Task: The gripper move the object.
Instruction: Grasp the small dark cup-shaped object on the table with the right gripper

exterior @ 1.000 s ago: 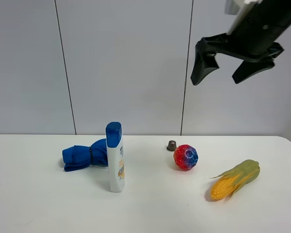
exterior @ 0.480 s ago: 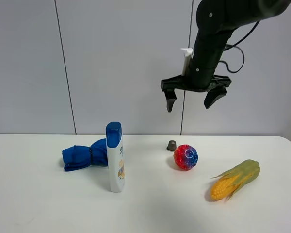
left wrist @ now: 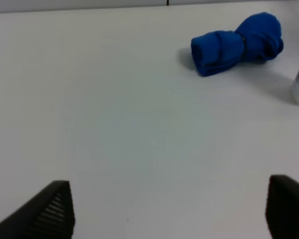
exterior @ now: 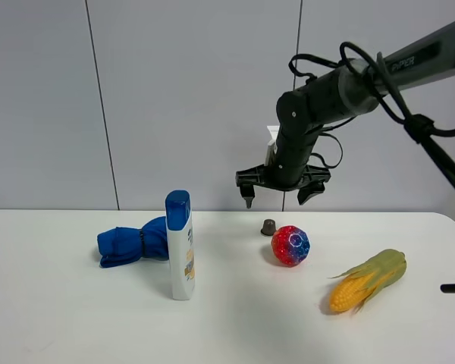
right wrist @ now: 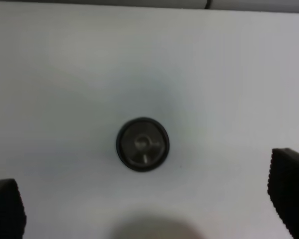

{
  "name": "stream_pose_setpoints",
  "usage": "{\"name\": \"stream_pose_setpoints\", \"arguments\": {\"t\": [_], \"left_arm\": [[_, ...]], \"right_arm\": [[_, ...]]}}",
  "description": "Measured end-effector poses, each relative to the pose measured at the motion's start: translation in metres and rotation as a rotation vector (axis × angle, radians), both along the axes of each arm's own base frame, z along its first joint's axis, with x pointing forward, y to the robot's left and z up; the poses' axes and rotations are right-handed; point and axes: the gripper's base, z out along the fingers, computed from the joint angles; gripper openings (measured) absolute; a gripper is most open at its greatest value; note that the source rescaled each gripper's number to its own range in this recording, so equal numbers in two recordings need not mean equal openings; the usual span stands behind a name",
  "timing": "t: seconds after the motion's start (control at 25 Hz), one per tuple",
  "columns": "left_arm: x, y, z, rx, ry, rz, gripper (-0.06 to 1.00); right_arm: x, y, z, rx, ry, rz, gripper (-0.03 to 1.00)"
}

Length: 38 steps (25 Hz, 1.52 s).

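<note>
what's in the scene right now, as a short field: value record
right gripper: open, empty, hovering above the capsule cup
capsule cup: on the table, next to the speckled ball, untouched
left gripper: open, empty, over bare table
other items: corn lying down, bottle standing, blue cloth bundled

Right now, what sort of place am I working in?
Probably a robot test bench, not a home: a white table against plain grey wall panels, with unrelated props spaced out (bottle, ball, corn, cloth, cup) and the right gripper open above.
</note>
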Motion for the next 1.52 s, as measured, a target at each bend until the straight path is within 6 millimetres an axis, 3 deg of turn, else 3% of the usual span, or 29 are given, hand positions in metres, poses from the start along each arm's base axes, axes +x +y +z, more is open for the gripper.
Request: {"name": "stream_pose_setpoints", "arguments": {"t": [0.32,0.64,0.84,1.04,1.4,1.52], "left_arm": [[0.0,0.0,0.0,0.0,0.0,0.0,1.0],[0.0,0.0,0.0,0.0,0.0,0.0,1.0],[0.0,0.0,0.0,0.0,0.0,0.0,1.0],[0.0,0.0,0.0,0.0,0.0,0.0,1.0],[0.0,0.0,0.0,0.0,0.0,0.0,1.0],[0.0,0.0,0.0,0.0,0.0,0.0,1.0]], "right_arm": [[0.01,0.006,-0.032,0.056,-0.043,-0.018,1.0],[0.016,-0.002,-0.059,0.048,-0.029,-0.04,1.0],[0.017,-0.003,-0.06,0.04,-0.037,-0.033,1.0],[0.018,-0.005,-0.06,0.042,-0.041,-0.035,0.9],[0.017,-0.002,-0.064,0.088,-0.022,-0.059,0.87],[0.017,-0.002,-0.068,0.091,-0.011,-0.06,0.82]]}}
